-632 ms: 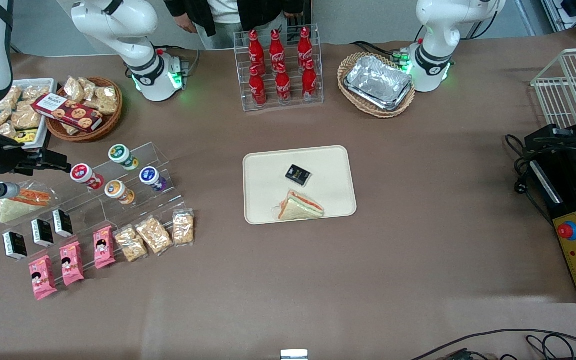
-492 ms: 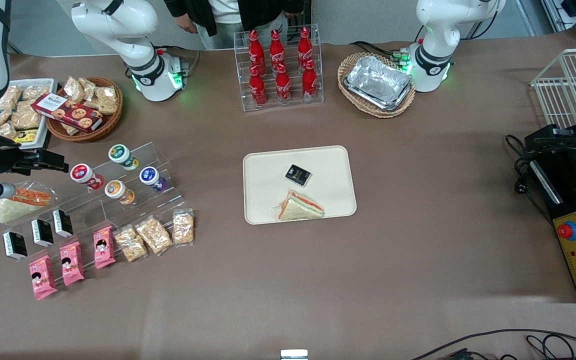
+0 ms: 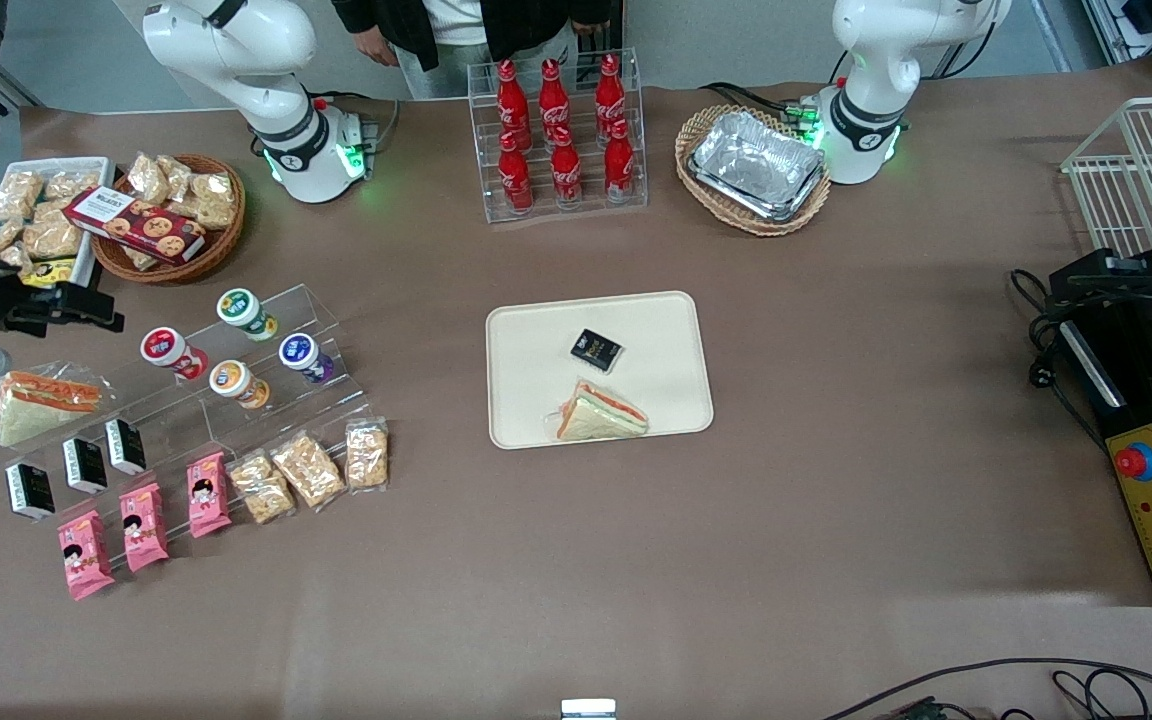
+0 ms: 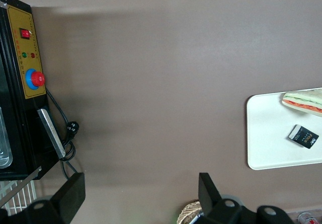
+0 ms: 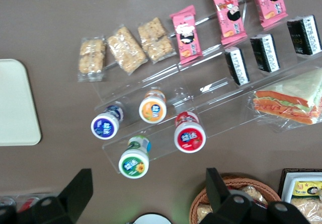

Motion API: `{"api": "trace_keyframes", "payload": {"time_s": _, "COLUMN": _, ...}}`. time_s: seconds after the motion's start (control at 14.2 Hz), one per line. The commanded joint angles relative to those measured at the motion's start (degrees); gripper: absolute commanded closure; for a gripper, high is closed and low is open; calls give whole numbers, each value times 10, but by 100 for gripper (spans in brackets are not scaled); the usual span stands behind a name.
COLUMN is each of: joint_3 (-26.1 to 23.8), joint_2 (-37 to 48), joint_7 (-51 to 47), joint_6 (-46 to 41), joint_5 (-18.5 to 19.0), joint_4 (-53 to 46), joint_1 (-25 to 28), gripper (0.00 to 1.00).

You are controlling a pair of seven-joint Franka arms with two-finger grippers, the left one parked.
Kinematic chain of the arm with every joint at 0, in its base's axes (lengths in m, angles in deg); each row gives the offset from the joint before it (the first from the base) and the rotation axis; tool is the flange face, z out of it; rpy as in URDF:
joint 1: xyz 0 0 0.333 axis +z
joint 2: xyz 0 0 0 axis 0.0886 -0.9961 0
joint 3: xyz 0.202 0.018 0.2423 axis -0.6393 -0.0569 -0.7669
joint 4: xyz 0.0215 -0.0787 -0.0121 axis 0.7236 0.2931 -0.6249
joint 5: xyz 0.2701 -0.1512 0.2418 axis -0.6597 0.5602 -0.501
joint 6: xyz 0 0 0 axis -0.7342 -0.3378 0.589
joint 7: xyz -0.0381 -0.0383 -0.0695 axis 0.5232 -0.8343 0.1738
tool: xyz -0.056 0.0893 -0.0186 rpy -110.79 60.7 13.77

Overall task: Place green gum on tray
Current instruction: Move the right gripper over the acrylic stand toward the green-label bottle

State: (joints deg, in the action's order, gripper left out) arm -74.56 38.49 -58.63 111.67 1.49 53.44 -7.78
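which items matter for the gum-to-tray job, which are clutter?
Job: green gum, tray, gripper above the gum rack, jaws open.
Clutter: red gum, purple gum, orange gum, sandwich on the tray, cola bottles.

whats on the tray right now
The tray holds a small black packet and a wrapped sandwich, apart. What the sandwich covers is hidden. The green gum sits on the clear stand; the gripper hovers near it.

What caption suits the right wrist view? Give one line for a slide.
Open gripper hovers above a clear rack holding the green gum among other canisters; the tray waits nearby.
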Motion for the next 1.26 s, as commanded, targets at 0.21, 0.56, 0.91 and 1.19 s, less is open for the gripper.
{"api": "trace_keyframes", "payload": {"time_s": 0.21, "joint_3": -2, "joint_2": 215, "joint_7": -68, "joint_6": 74, "joint_5": -5, "joint_4": 244, "joint_1": 69, "gripper": 0}}
{"api": "trace_keyframes", "payload": {"time_s": 0.56, "joint_3": 1, "joint_2": 263, "joint_7": -75, "joint_6": 74, "joint_5": -5, "joint_4": 293, "joint_1": 67, "gripper": 0}}
{"api": "trace_keyframes", "payload": {"time_s": 0.91, "joint_3": 1, "joint_2": 254, "joint_7": -75, "joint_6": 84, "joint_5": -5, "joint_4": 309, "joint_1": 66, "gripper": 0}}
{"api": "trace_keyframes", "payload": {"time_s": 1.19, "joint_3": 1, "joint_2": 254, "joint_7": -75, "joint_6": 124, "joint_5": -5, "joint_4": 345, "joint_1": 66, "gripper": 0}}
